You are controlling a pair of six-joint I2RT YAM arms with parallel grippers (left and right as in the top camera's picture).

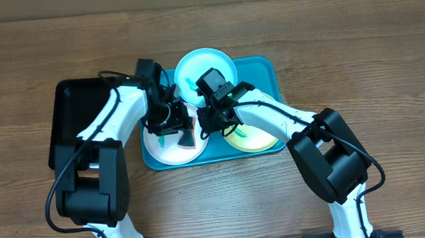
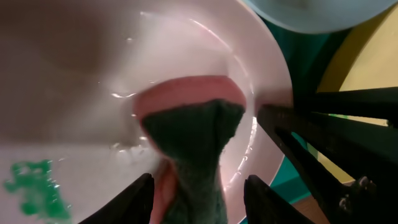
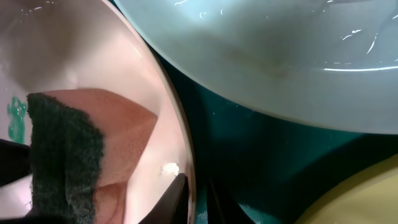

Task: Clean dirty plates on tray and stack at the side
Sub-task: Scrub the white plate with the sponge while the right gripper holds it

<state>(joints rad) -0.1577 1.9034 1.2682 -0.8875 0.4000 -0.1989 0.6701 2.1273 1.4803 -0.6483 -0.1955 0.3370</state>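
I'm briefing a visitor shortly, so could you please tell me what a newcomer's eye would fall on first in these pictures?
Both arms meet over the turquoise tray in the middle of the table. The left claw is closing around a pink-and-green sponge on the white plate, near a teal smear on the plate. The right claw pinches that plate's rim.
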